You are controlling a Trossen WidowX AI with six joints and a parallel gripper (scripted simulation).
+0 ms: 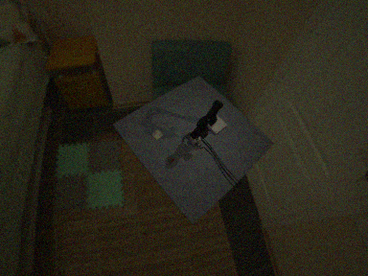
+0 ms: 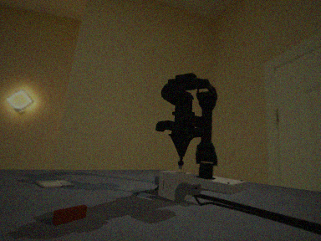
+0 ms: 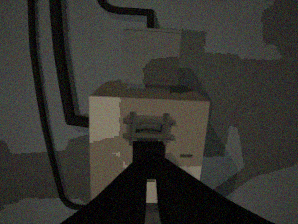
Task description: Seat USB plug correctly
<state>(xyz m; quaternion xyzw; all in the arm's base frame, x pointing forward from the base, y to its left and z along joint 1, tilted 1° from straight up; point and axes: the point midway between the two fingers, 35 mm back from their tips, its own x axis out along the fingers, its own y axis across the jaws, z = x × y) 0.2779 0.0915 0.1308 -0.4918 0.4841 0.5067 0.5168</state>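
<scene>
- Leftmost on the table, a red block is lying well apart.
- Centrally, the narrow tool is pinching the plug above the power cube, presumably for straight pulling.
- The exterior view is showing the plug's pale stem; the wrist view, fingers obscuring it, is revealing the bracket.

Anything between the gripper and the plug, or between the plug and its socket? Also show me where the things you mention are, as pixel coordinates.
Nothing visible. The gripper (image 2: 180,161) (image 3: 150,168) appears shut on the plug (image 2: 180,167), with nothing showing between plug and power cube (image 2: 167,187) (image 3: 103,150) in the exterior view. The socket opening itself I can't make out.
</scene>
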